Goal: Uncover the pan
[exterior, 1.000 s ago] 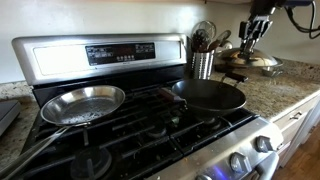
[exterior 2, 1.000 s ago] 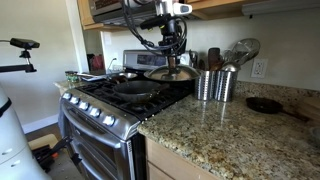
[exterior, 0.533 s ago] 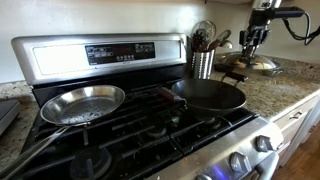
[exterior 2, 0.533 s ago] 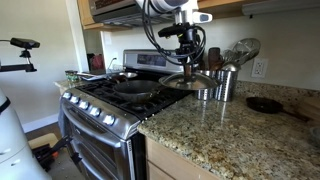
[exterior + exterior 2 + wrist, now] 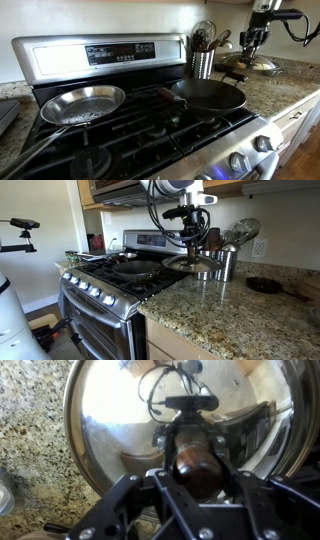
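Observation:
The black non-stick pan [image 5: 207, 93] sits uncovered on the stove's back burner; it also shows in an exterior view [image 5: 134, 267]. My gripper [image 5: 197, 468] is shut on the dark knob of the round silvery lid [image 5: 115, 415]. It holds the lid [image 5: 193, 263] well above the granite counter beside the utensil holder. In an exterior view the gripper [image 5: 256, 48] and lid [image 5: 262, 64] are close to the pan, over the counter.
A shiny steel frying pan [image 5: 83, 102] rests on another burner. A metal utensil holder [image 5: 203, 62] with utensils stands beside the stove. A small dark pan [image 5: 264, 284] lies on the granite counter [image 5: 215, 315]. A range hood [image 5: 115, 192] hangs above the stove.
My gripper carried the lid a little sideways over the counter near the utensil holder. In the last half second it barely moved.

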Available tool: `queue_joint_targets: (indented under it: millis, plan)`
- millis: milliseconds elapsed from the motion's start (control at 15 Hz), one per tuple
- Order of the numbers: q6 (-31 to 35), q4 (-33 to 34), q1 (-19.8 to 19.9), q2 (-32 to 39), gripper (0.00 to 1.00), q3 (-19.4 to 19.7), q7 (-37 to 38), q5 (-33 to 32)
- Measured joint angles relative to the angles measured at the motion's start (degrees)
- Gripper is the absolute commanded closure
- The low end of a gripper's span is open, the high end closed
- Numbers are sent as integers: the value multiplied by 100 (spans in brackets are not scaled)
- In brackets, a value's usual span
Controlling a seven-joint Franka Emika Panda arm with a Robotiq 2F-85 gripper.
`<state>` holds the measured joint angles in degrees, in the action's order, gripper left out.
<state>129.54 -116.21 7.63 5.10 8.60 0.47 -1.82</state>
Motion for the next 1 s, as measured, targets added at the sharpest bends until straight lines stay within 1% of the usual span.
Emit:
queue_joint_targets:
  millis: [200, 467, 667, 1000]
  plan:
    - [44, -1, 9, 104, 80, 37, 30, -50]
    - [238, 1, 90, 466, 80, 186, 108, -152]
    - [552, 0, 138, 781, 80, 256, 147, -163]
    - [1188, 70, 147, 1310, 80, 241, 253, -148]
